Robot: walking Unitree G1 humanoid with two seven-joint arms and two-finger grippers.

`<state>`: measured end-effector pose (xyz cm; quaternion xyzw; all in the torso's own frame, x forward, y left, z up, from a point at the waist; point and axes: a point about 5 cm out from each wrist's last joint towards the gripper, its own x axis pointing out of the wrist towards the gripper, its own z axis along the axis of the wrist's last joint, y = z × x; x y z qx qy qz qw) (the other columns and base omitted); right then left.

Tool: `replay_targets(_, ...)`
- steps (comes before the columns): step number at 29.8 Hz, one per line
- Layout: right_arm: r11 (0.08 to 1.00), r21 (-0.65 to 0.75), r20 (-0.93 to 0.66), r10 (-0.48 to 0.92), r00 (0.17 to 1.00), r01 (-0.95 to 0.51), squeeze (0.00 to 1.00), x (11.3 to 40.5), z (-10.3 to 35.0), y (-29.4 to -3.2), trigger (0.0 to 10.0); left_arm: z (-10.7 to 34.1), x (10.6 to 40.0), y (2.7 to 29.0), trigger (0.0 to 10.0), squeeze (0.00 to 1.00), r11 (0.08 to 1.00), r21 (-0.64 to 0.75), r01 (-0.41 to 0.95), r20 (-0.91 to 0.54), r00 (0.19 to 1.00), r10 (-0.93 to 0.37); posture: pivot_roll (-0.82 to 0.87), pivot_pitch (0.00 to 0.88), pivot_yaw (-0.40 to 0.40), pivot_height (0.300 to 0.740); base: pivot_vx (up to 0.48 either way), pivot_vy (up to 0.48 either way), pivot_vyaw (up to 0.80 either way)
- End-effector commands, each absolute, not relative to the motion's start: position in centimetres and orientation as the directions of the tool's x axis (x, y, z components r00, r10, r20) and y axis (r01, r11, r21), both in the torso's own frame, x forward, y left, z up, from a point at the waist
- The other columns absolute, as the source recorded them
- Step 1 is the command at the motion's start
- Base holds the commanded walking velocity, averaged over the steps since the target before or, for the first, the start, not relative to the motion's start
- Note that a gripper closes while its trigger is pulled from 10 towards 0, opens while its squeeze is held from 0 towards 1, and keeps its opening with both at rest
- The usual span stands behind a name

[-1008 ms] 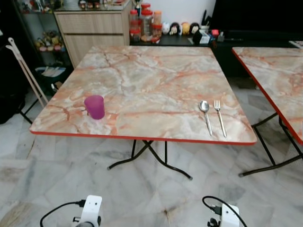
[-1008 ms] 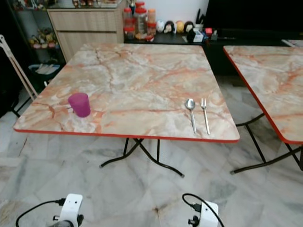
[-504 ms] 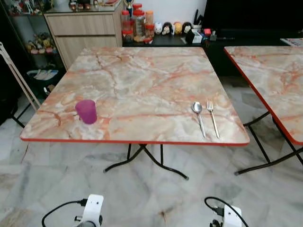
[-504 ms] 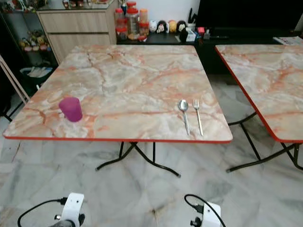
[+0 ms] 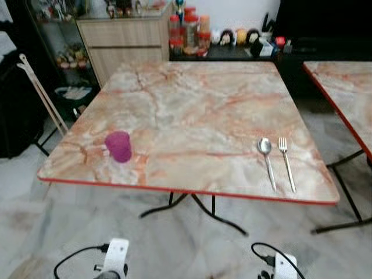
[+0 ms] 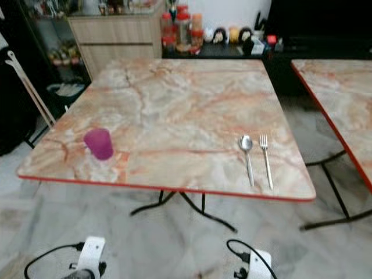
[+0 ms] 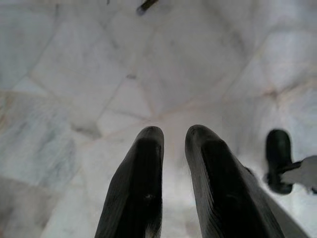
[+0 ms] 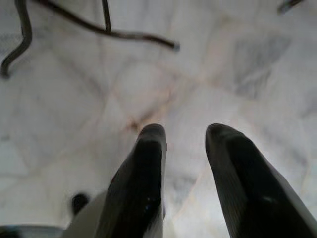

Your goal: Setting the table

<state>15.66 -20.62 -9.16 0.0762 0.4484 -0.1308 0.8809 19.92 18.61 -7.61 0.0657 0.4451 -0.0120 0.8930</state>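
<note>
Robot standing short of the table [image 5: 192,116], both arms hanging idle.

Left gripper [image 7: 173,144] and right gripper [image 8: 185,144] are pointing floorward, fingers slightly parted, empty. Purple cup [image 5: 118,146] is sitting ahead-left, nearer the left arm; spoon [image 5: 267,153] and fork [image 5: 286,162] are lying lengthwise ahead-right.

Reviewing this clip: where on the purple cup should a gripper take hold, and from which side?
Grip the purple cup across its side wall, probably about mid-height, coming in level from the near table edge. It stands upright close to that edge on the robot's left, with bare tabletop around it, so the left gripper, now hanging over the floor, looks the likelier one.
</note>
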Motion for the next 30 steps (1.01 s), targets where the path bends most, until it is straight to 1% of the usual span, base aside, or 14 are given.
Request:
replay_targets(1, 0.95, 0.037, -0.807, -0.154, 0.57, 0.309, 0.0, 15.82, -9.17, -20.11, 10.0, -7.56, 19.84, 19.32, 10.0, 0.0, 0.991, 0.113, 0.076, -0.797, 0.602, 0.045, -0.02, 0.0, 0.005, 0.725, 0.0, 0.0, 0.0)
replay_targets(30, 0.95, 0.037, -0.807, -0.154, 0.57, 0.309, 0.0, 15.82, -9.17, -20.11, 10.0, -7.56, 19.84, 19.32, 10.0, 0.0, 0.991, 0.113, 0.076, -0.797, 0.602, 0.045, -0.02, 0.0, 0.005, 0.725, 0.0, 0.0, 0.0)
